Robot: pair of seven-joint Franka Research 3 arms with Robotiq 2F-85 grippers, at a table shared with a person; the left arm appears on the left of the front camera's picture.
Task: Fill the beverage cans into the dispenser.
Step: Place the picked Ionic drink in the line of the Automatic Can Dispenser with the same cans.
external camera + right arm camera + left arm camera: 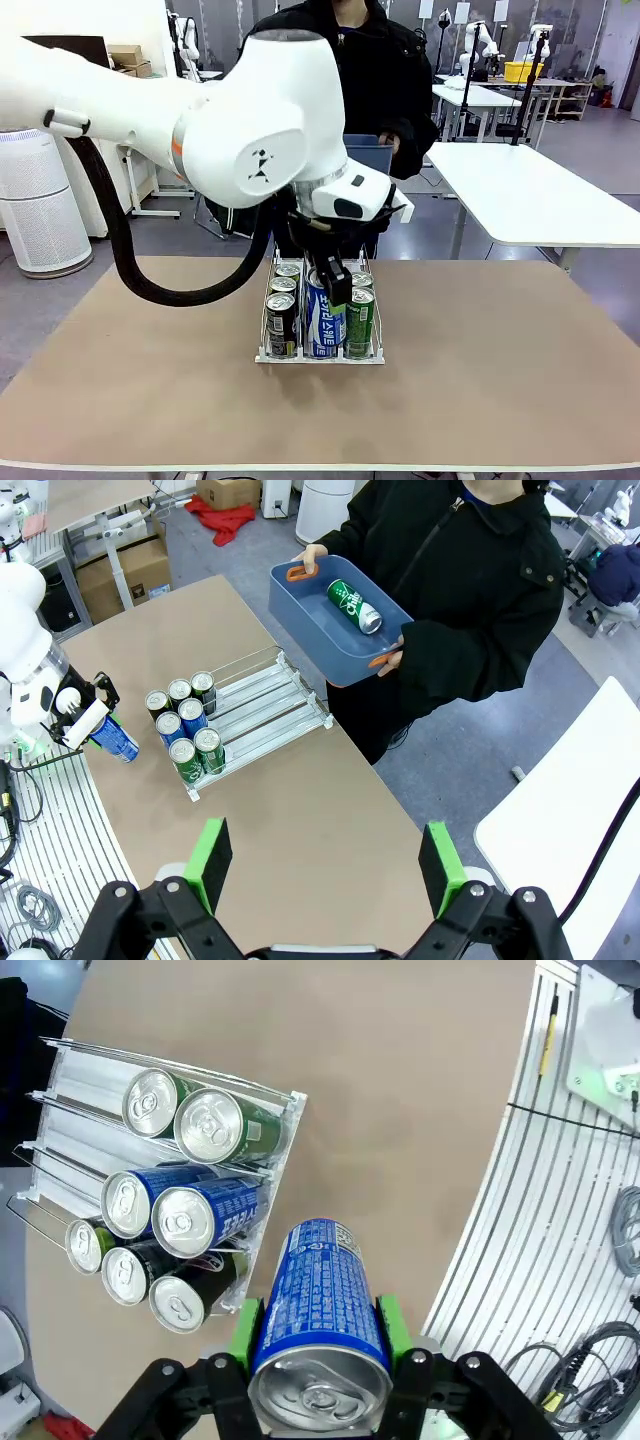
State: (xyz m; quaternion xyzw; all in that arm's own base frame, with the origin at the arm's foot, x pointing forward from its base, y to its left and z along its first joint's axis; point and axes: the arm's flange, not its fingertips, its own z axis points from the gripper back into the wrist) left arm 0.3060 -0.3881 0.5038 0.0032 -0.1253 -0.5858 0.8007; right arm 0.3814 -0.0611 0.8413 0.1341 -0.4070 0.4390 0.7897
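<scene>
We see a wide brown surface [500,370], and beyond its far edge stands a person [470,570] in black. Both their hands hold a blue tub [300,620] off the surface, and one green can [353,605] lies on its side inside.

The dispenser [270,695] sits mid-surface with its lanes running near to far. Seven cans [180,1222] stand packed at its near end: three in the left lane, two blue in the middle and two green on the right. The far stretches of the lanes are bare.

The left claw [318,1328] is clamped on a blue can [320,1300], its green pads pressed to the can's sides. That can hangs just on the near side of the dispenser, apart from it. It looks to us clear of the surface, though the front view leaves that uncertain.

The right claw [327,868] is high above the right part of the surface. It is spread fully wide with nothing between its fingers.
</scene>
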